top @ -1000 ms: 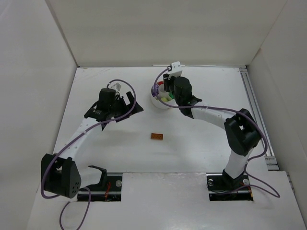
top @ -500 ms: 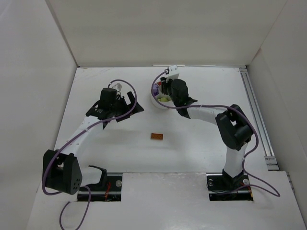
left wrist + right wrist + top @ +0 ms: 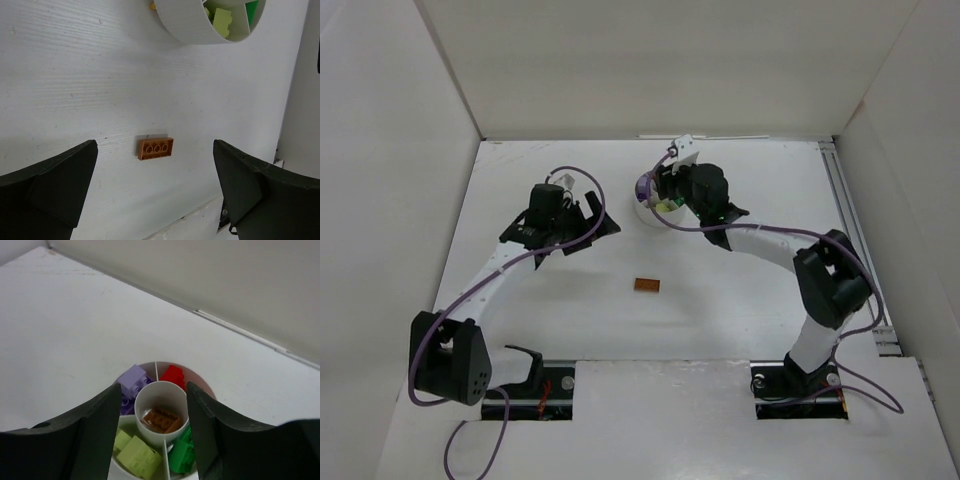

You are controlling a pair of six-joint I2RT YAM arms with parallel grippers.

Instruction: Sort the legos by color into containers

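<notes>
The round white dish (image 3: 650,210) sits at the back centre, mostly hidden under my right gripper (image 3: 665,190). In the right wrist view my right gripper (image 3: 154,432) is open and empty above the dish (image 3: 199,386). Its centre well holds an orange-brown brick (image 3: 161,420). The wedges hold purple bricks (image 3: 132,381), a red brick (image 3: 173,375), green bricks (image 3: 181,452) and lime-yellow bricks (image 3: 139,456). One orange-brown brick (image 3: 646,285) lies alone on the table, and it also shows in the left wrist view (image 3: 155,148). My left gripper (image 3: 155,190) is open and empty above it.
White walls enclose the table (image 3: 740,300) at the back and both sides. A metal rail (image 3: 855,240) runs along the right edge. In the left wrist view the dish's wall (image 3: 185,27) is at the top, beyond the lone brick.
My right gripper has shifted slightly over the dish, and its arm's elbow swung left, then back right. The left arm and the lone orange-brown brick have barely moved.
</notes>
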